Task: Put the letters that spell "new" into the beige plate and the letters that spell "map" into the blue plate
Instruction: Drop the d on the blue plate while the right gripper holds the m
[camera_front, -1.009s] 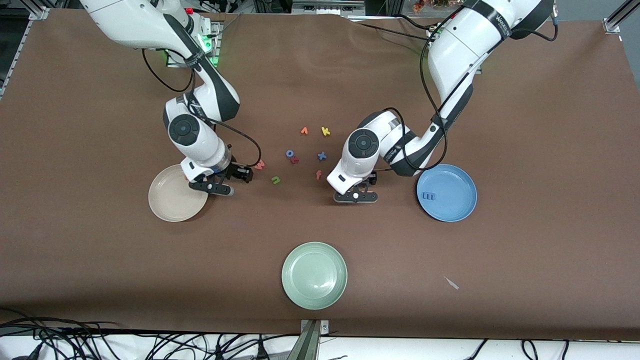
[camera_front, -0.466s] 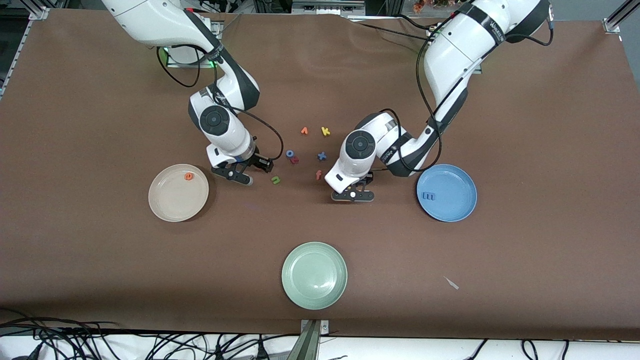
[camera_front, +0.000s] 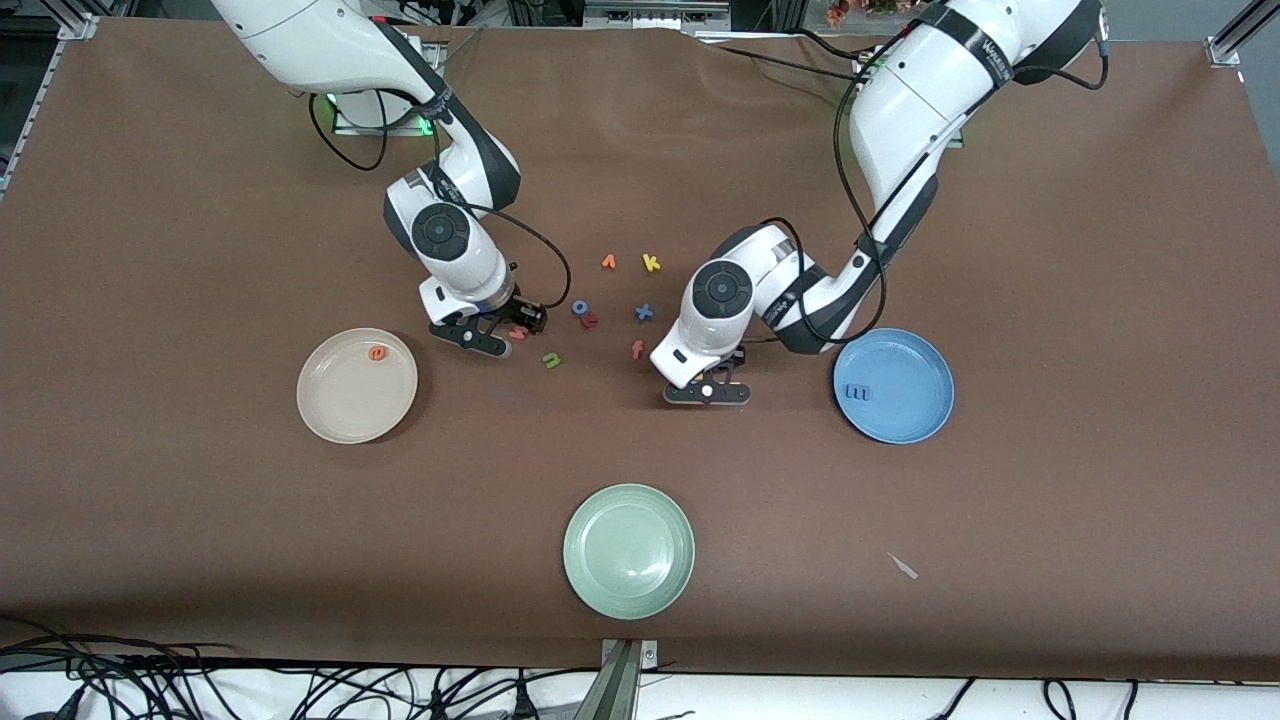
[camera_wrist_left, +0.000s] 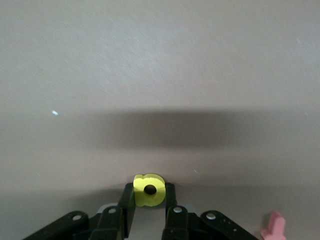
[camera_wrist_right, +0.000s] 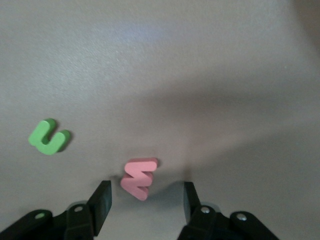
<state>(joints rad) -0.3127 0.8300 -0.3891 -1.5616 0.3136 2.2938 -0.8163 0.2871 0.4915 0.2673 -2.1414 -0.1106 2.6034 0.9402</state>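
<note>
I am seeing the beige plate (camera_front: 357, 386) sitting toward the right arm's end of the surface (camera_front: 200, 520), with the orange "e" (camera_front: 377, 352) lying in it. Beside it, the right end effector (camera_wrist_right: 146, 196) is hanging with its fingers parted on either side of the pink "w" (camera_wrist_right: 138, 177), not gripping it. The green "n" (camera_front: 551, 359) is lying near it on the surface. The left end effector (camera_wrist_left: 149, 210) is pinching the yellow "a" (camera_wrist_left: 148, 190) between its closed fingers, low over the surface between the loose letters and the blue plate (camera_front: 893, 385). The blue "m" (camera_front: 857, 392) is resting in that plate.
</note>
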